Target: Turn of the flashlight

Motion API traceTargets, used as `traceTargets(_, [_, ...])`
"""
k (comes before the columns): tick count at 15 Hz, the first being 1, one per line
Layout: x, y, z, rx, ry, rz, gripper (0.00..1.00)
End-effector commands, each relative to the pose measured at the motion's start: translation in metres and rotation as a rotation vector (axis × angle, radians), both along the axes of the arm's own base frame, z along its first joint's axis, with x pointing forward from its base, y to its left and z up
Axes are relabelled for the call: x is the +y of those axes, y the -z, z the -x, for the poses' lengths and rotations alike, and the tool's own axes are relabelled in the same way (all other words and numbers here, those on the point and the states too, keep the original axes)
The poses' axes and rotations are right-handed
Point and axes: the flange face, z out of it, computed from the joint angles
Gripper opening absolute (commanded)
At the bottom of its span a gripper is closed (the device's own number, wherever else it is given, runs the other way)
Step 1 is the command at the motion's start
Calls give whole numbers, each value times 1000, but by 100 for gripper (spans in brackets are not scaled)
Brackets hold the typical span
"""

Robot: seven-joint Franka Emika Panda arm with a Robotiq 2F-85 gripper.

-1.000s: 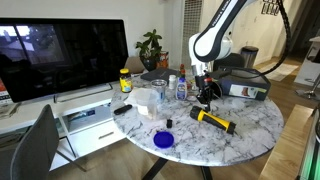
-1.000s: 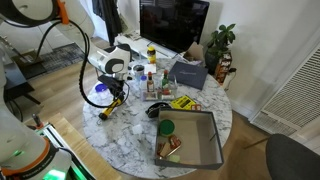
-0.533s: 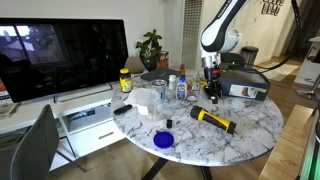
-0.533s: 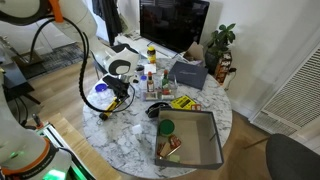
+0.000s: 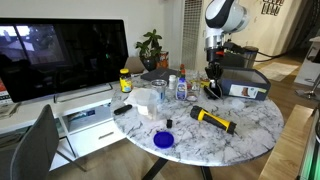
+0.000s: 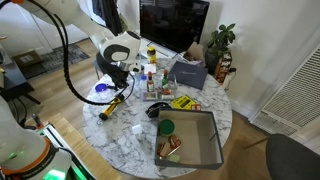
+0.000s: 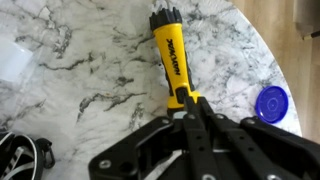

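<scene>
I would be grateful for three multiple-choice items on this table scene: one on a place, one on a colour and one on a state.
1. Where does the flashlight lie? A in the grey bin; B on the marble tabletop; C on the floor.
2. What colour is its body? A red; B yellow; C green.
3. How is it now? A lying flat, free; B standing upright; C lifted in the jaws.
Answers: 1 B, both exterior views show it on the marble. 2 B, the wrist view shows a yellow body with a black head. 3 A, it lies on its side with the gripper above, clear of it.
</scene>
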Motion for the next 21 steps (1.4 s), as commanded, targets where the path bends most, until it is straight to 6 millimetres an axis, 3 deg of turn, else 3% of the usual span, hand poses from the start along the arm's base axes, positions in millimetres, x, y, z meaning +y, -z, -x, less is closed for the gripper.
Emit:
traceTargets(1, [5,-48,8,-64,-9,-6,40])
traceTargets(9, [22,-137,28,-220,-56,-12,99])
traceTargets(14, [5,-173,55,-350,4,53,100])
traceTargets(15, [12,-166,30,-305,-23,28,100])
traceTargets(18, [5,-177,45,-337,-9,35,100])
traceTargets(21, [5,-176,48,-341,-7,37,100])
